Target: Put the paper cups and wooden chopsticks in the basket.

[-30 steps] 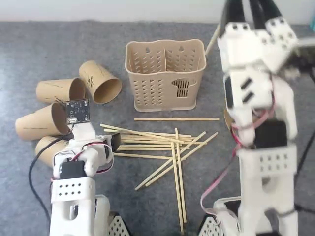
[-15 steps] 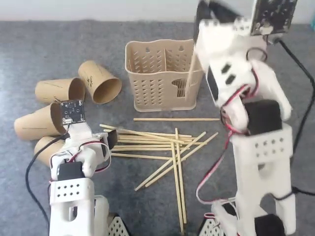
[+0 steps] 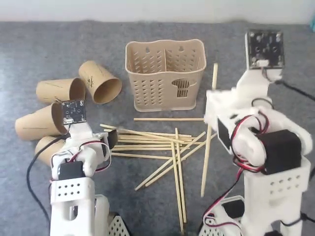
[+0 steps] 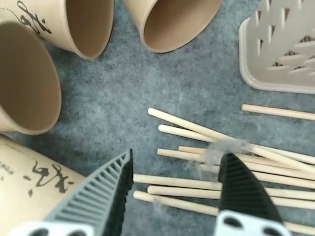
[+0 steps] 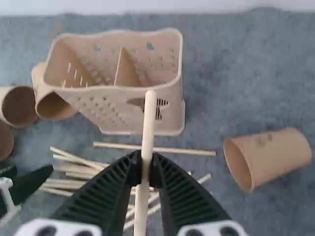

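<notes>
Right tool (image 5: 142, 169): black jaws clamped on one pale wooden chopstick (image 5: 148, 115), gripped partway along its length.
Stick's long axis: runs away from the robot. Its far end is level with the right wall of the beige perforated plastic basket (image 5: 108, 105), outside it.
Basket from tool: ahead and to the left. I judge the stick must clear the rim before release.
Left tool (image 4: 177, 162): open above the loose pile of wooden chopsticks (image 4: 197, 191), with brown paper cups (image 4: 29, 88) just beside it on the grey table (image 3: 49, 44).
Nearer arm: right.
</notes>
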